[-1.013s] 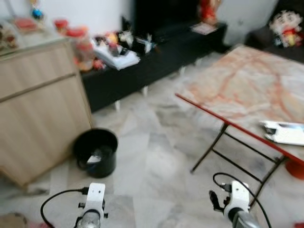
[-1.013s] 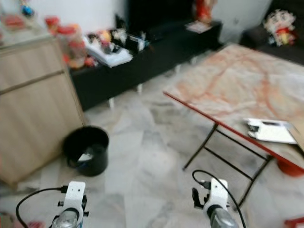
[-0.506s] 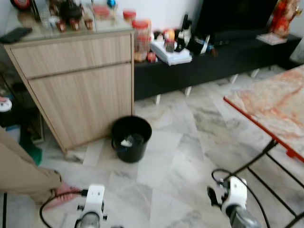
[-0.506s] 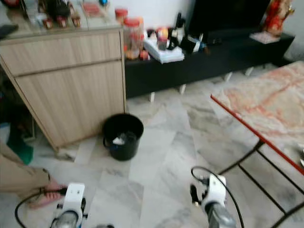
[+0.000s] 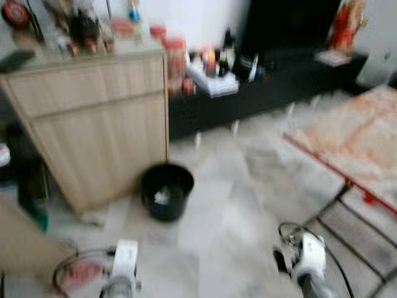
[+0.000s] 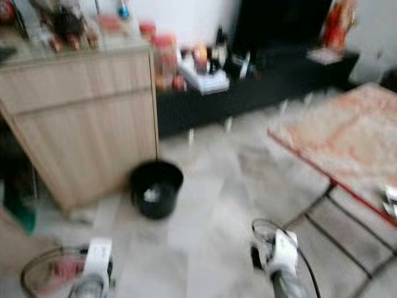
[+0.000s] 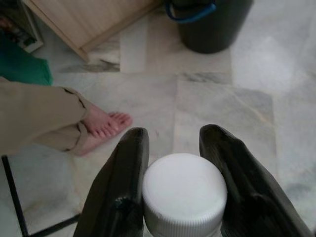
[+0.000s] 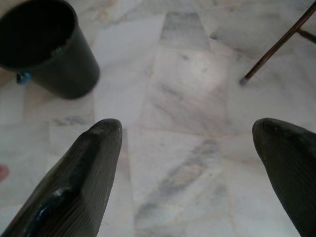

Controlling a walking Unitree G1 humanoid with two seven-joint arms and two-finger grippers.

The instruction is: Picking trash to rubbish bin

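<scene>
A black rubbish bin point(image 5: 165, 191) stands on the marble floor beside a wooden cabinet, with pale scraps inside; it also shows as the bin point(image 8: 44, 47) and the bin point(image 7: 212, 24) in the wrist views. My left gripper point(image 7: 180, 187) is shut on a white-capped bottle point(image 7: 183, 191), held high over the floor, short of the bin. My right gripper point(image 8: 190, 163) hangs open over bare tiles, nothing between its fingers point(image 8: 84, 173). Both wrists sit at the bottom of the blurred eye views.
A light wooden cabinet point(image 5: 93, 118) stands left of the bin, a black low shelf point(image 5: 273, 87) with clutter behind. A red-edged folding table point(image 5: 353, 143) and its legs stand on the right. A person's bare foot point(image 7: 101, 126) and trouser leg rest on the floor near my left side.
The camera swung left over the last second, bringing the cabinet and bin to centre and pushing the table to the right. The picture now is blurred and shifted slightly.
</scene>
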